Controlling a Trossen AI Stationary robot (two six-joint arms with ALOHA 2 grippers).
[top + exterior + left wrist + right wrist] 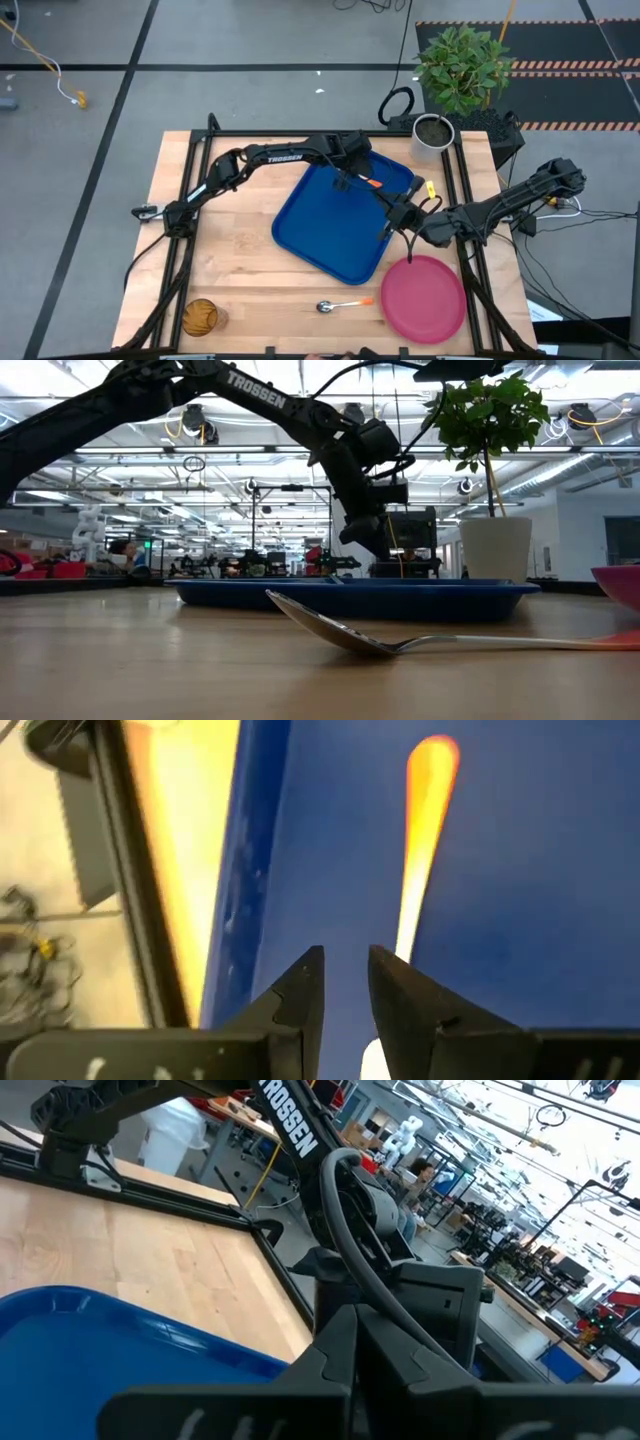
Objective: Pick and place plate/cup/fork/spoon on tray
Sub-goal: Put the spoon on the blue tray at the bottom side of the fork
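Jaws of the left gripper (345, 975) stand slightly parted over the blue tray (320, 230), holding nothing; the fork (418, 850) lies on the tray floor just beside one fingertip and stretches forward away from the jaws, its orange handle at the far end. In the wrist view the tray's raised rim runs along just to the side of the fingers. From above, that gripper (345, 178) sits over the tray's far edge. The right gripper (393, 218) is clenched shut on nothing and hangs at the tray's right-hand edge, close to the left one. Down past the right jaws, the pink-red plate (424, 297) rests on the wood, just off the tray's near corner. The spoon (343, 304) lies on the table beside the plate, clear of both grippers. The amber cup (200, 317) stands at the near left corner, well apart from either set of jaws.
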